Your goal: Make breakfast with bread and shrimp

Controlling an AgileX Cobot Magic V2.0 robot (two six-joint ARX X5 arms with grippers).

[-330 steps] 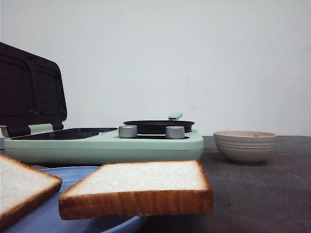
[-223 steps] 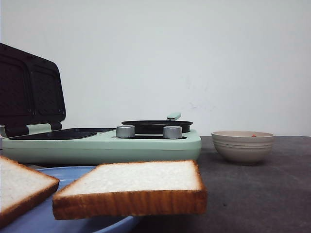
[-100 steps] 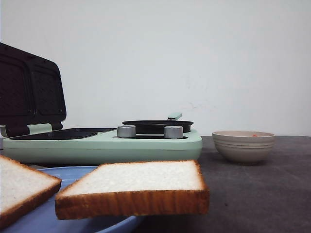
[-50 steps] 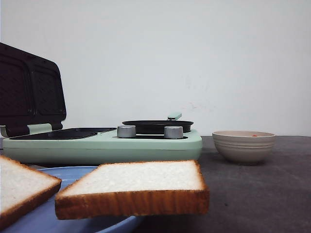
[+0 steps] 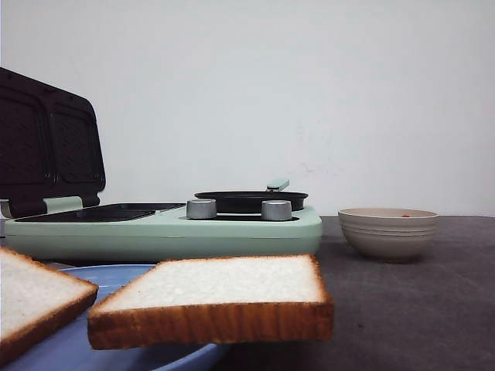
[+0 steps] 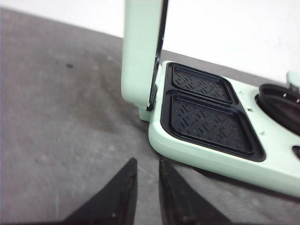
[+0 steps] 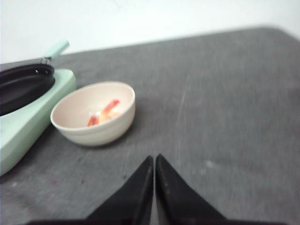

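Two slices of bread lie on a blue plate (image 5: 93,352) close to the front camera: one slice (image 5: 220,282) in the middle, the other (image 5: 35,290) at the left edge. The shrimp (image 7: 110,107) are small orange-red pieces inside the beige ribbed bowl (image 7: 70,129), and only a red speck of shrimp (image 5: 405,216) shows over the rim of the bowl (image 5: 389,232) in the front view. My right gripper (image 7: 153,158) is shut and empty, over bare table short of the bowl. My left gripper (image 6: 147,162) is narrowly open with nothing in it, just off the sandwich maker's corner. Neither gripper shows in the front view.
A mint-green sandwich maker (image 5: 170,232) stands behind the plate with its lid (image 5: 50,147) raised and its two black grill plates (image 6: 206,124) bare. A black pan (image 5: 249,201) sits on its right half, behind two silver knobs. Grey table stretches to the right of the bowl.
The whole front view drifted a little left and partly back again. Bread, plate, bowl and sandwich maker keep their places relative to each other.
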